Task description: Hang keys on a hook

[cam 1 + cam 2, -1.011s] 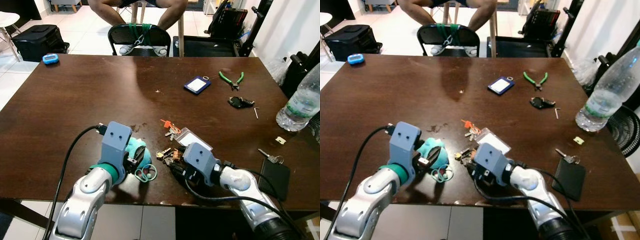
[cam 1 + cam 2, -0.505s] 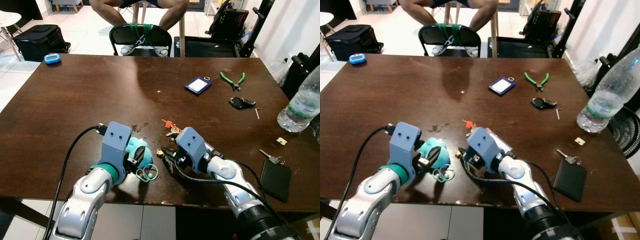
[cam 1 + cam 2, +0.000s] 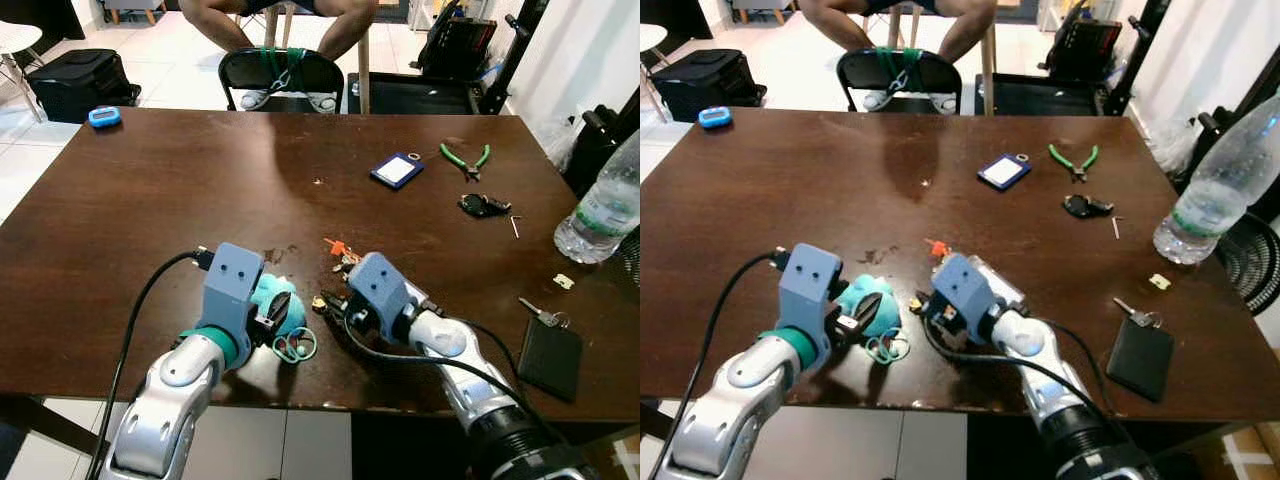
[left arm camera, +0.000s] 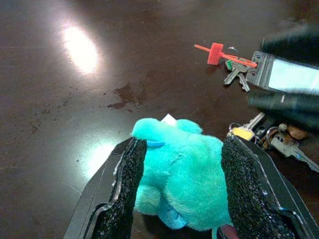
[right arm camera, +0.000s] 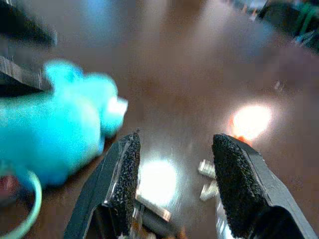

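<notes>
Crowding keys (image 3: 330, 306): turquoise plush (image 4: 182, 174); badge holder (image 4: 290, 74).

Turquoise plush toy (image 4: 182, 172), orange key tag (image 4: 218, 52), dark brown table (image 3: 180, 190), green-handled pliers (image 3: 463, 158).

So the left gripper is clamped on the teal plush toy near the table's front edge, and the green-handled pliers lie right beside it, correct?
Not quite. The left gripper does hold the teal plush toy near the front edge, but the green-handled pliers lie far off, near the table's far right corner, as the left eye view shows.
</notes>
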Robot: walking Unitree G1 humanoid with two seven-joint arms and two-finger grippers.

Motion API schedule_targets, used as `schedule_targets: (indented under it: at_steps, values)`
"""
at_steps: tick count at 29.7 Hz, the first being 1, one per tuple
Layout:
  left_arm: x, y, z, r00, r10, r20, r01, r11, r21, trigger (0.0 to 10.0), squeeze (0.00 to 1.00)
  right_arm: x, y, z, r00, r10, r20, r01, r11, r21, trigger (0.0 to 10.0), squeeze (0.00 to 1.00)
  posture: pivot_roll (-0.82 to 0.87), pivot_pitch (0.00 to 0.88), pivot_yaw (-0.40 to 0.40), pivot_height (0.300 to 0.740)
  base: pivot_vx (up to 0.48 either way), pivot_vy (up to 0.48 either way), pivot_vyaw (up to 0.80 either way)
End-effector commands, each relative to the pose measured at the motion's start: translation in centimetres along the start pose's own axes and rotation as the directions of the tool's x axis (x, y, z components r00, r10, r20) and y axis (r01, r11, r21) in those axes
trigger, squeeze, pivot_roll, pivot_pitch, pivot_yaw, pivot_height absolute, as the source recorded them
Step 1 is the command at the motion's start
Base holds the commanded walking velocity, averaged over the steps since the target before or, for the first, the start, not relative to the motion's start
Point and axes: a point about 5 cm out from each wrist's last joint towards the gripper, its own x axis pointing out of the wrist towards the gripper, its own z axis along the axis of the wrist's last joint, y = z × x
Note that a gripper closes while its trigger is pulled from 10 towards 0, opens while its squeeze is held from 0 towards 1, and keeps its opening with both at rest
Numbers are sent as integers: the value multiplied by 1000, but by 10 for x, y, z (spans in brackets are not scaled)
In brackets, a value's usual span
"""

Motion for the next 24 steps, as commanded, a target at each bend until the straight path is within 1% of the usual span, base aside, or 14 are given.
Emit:
schedule_targets:
  at_steps: [1,5,7,8,9,10,13,15,18,20,21,24]
  values:
    - [-2,0,-6,1000,5,-26,-5,1000,-9,10000,0,-1,-4,5,999,-25,33,25,1000,4,10000,0,-64,64,100,740,0,0,0]
    - [-2,-1,-6,1000,0,-28,0,1000,-9,10000,0,-1,-5,5,999,-31,26,31,999,-17,10000,0,-68,67,104,740,0,0,0]
    - [-2,-1,-6,1000,-1,-28,1,1000,-9,10000,0,-3,-2,-2,1000,-12,-9,11,998,-69,10000,0,-68,67,105,740,0,0,0]
    - [-2,-1,-6,1000,-1,-28,1,1000,-9,10000,0,-3,-2,-2,1000,-12,-9,11,998,-69,10000,0,-68,67,105,740,0,0,0]
    - [-1,-1,-6,1000,-2,-27,2,1000,-10,10000,0,-4,2,-8,999,18,-39,-21,995,-97,10000,0,-68,67,105,740,0,0,0]
    - [-1,-1,-6,1000,-2,-27,2,1000,-10,10000,0,-4,2,-8,999,18,-39,-21,995,-97,10000,0,-68,67,105,740,0,0,0]
    - [-1,-1,-5,1000,-2,-26,1,1000,-10,10000,0,-6,14,-18,988,122,-93,-133,984,-117,10000,0,-60,68,103,740,0,0,0]
    - [-2,-1,-5,1000,1,-26,-1,1000,-10,10000,0,-8,23,-16,976,202,-80,-209,974,-85,10000,0,-57,68,102,740,0,0,0]
    - [-2,0,-5,1000,5,-26,-5,1000,-9,10000,0,-11,30,-9,960,278,-28,-279,960,-29,10000,0,-56,70,100,740,0,0,0]
    - [-3,0,-5,1000,5,-26,-5,1000,-9,10000,0,-11,30,-7,958,288,-18,-288,957,-18,10000,0,-56,70,100,740,0,0,0]
    - [-3,0,-6,1000,6,-28,-6,1000,-10,10000,0,-13,31,-3,954,298,12,-299,954,6,10000,0,-57,70,100,740,0,0,0]
    - [-4,-1,-6,1000,5,-30,-6,1000,-11,10000,0,-17,33,0,949,313,28,-314,950,11,10000,0,-62,74,102,740,0,0,0]
